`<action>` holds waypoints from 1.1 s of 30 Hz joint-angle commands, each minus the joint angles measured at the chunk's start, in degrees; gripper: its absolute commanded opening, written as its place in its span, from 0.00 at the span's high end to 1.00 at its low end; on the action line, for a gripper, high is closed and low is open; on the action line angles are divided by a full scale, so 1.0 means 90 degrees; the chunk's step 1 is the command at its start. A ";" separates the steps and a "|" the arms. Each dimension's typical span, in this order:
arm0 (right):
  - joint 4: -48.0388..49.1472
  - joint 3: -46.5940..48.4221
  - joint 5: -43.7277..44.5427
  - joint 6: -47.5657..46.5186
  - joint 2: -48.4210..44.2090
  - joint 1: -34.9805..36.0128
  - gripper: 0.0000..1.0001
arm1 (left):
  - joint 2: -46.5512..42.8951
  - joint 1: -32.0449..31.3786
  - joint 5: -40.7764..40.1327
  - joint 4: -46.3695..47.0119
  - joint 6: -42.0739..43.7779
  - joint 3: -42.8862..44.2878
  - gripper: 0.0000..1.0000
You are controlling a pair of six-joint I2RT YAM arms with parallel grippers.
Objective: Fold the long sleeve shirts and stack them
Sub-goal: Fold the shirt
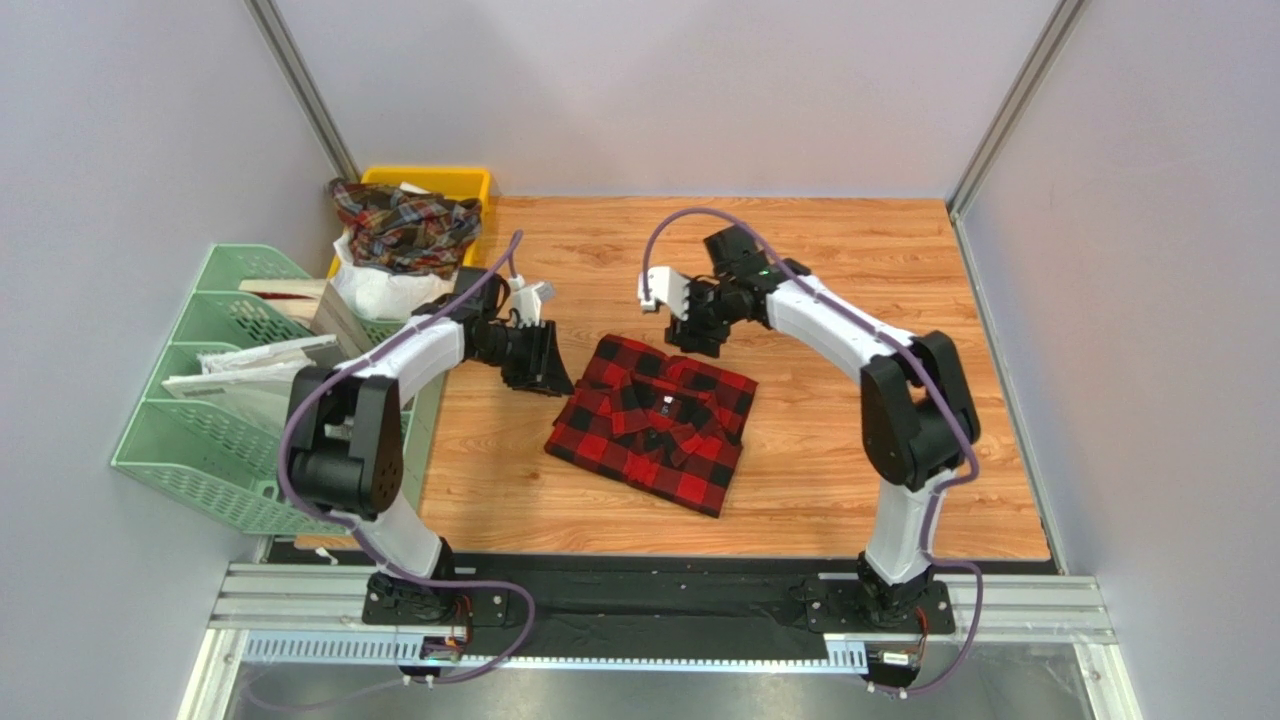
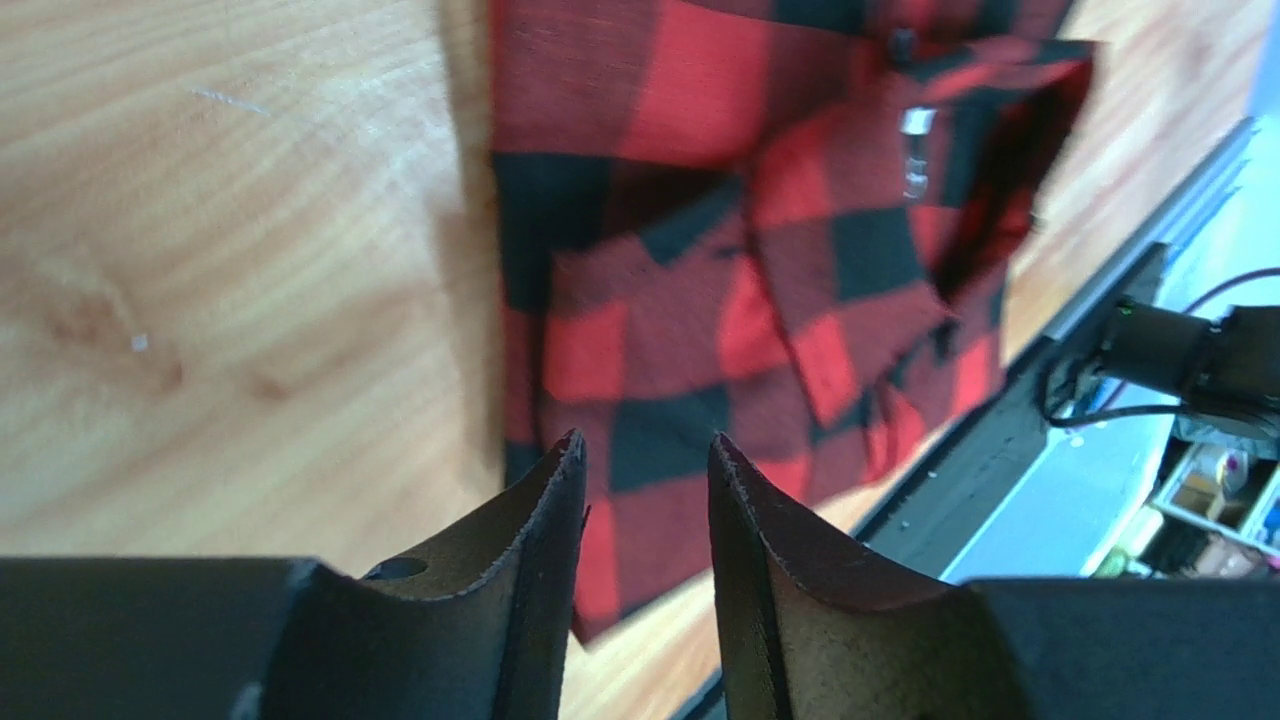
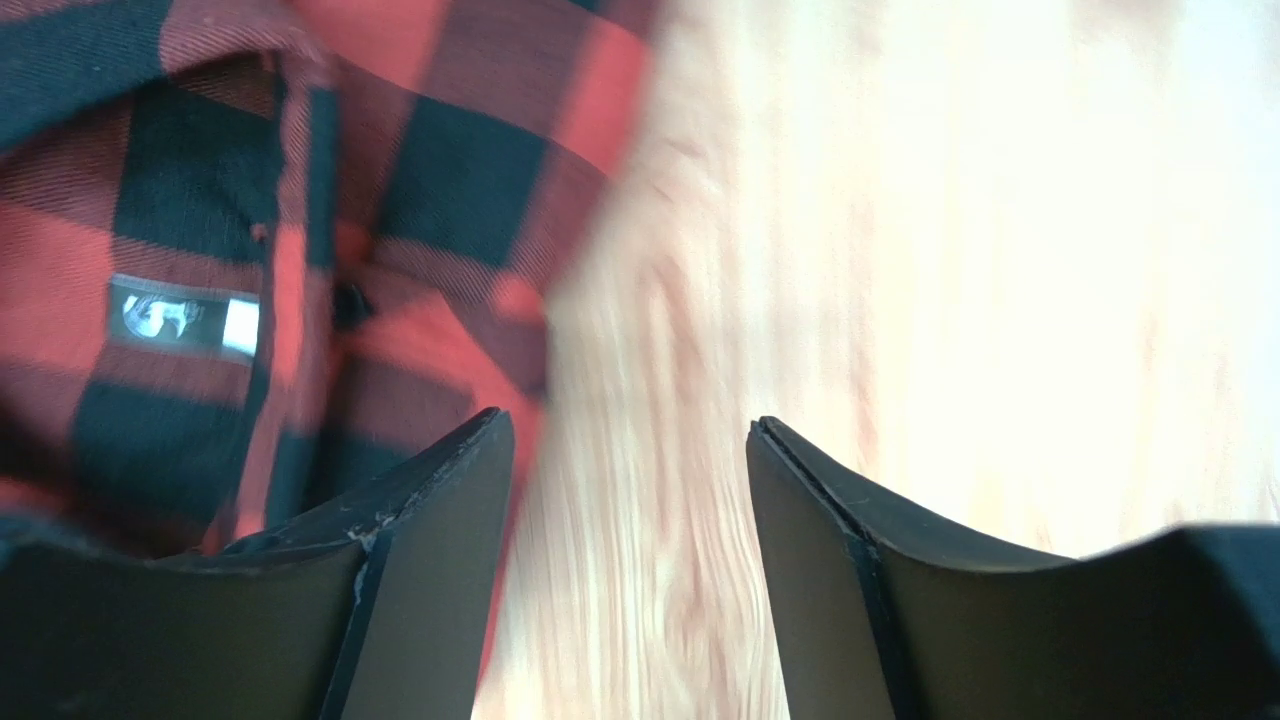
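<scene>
Beside green trays point(image 1: 226, 435) — yellow bin point(image 1: 428, 177), perhaps shirts point(image 1: 403, 225).

A light wood-grain tabletop point(image 1: 872, 285) fills the middle of the overhead view, enclosed by plain grey walls point(image 1: 646, 90) at the back and on both sides. At its far left corner stands a yellow plastic bin point(image 1: 455, 182). Just in front of the bin lies a crumpled white sheet or bag point(image 1: 383, 288); which one cannot be told. Off the tabletop's left edge sits a mint-green plastic mesh file rack point(image 1: 188, 443) with stepped slots, and white papers point(image 1: 241, 365) lie in its middle slots. Along the near edge runs a black strip point(image 1: 661, 578), and just in front of it a silver aluminium rail point(image 1: 1022, 608).
</scene>
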 commanded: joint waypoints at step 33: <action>-0.0698 -0.2137 -0.1601 0.4120 -0.1149 -0.1018 0.39 | 0.2132 -0.0666 0.0880 -0.3374 0.4963 0.3138 0.46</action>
